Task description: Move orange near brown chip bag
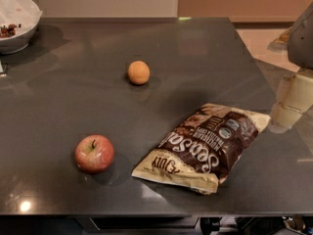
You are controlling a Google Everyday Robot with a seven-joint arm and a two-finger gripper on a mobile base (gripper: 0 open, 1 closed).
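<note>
The orange (139, 72), small, round and matte, sits on the dark grey table (205, 58) a little left of centre, towards the back. The brown chip bag (203, 148) lies flat near the front right, dark brown with cream edges and white script lettering. The orange is well apart from the bag, up and to the left of it. My gripper (288, 106) hangs at the right edge of the view, over the table's right side, just right of the bag's far corner and far from the orange. It holds nothing that I can see.
A red-yellow apple (94, 153) with a stem sits front left, to the left of the bag. A white bowl (17, 26) stands at the back left corner. The table's front edge runs along the bottom of the view.
</note>
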